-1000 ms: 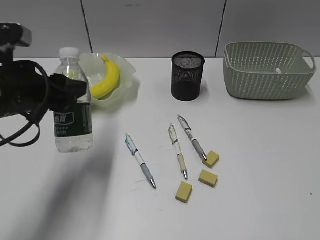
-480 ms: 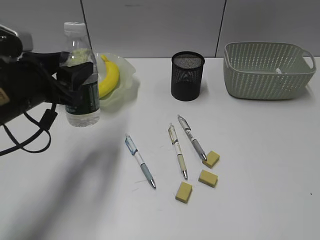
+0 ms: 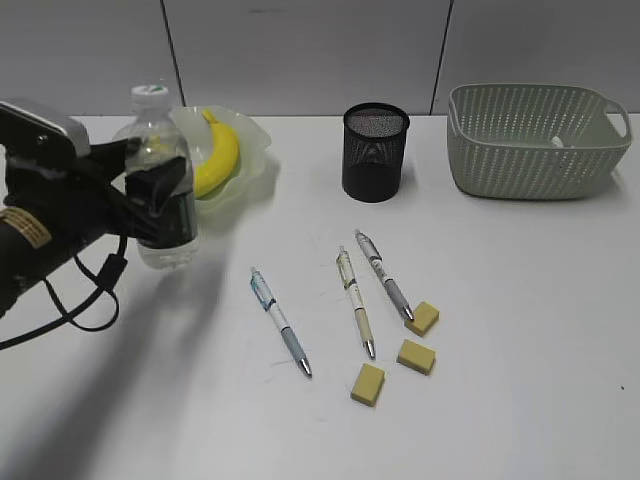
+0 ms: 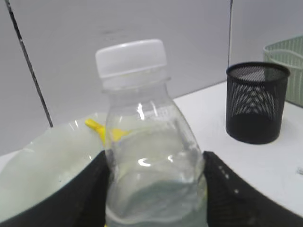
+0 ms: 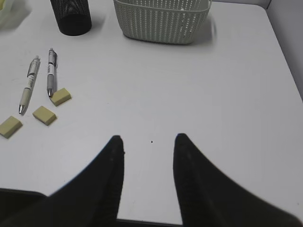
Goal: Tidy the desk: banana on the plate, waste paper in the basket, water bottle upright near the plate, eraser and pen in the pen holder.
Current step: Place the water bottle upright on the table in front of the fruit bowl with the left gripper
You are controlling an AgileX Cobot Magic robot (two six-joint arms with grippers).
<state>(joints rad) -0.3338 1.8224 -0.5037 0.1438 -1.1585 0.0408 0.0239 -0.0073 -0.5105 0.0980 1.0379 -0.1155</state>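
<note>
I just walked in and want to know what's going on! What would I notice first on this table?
First you'd spot the left gripper at the left of the desk, squeezing a clear water bottle upright in front of the plate, which has a yellow banana in it. Next, three pens and three yellowish erasers lie loose in the middle, in front of the black pen holder.

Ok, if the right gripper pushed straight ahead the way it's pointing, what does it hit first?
Probably nothing near: the open right gripper faces bare desk. Farther along, likely the basket; depth is hard to judge.
</note>
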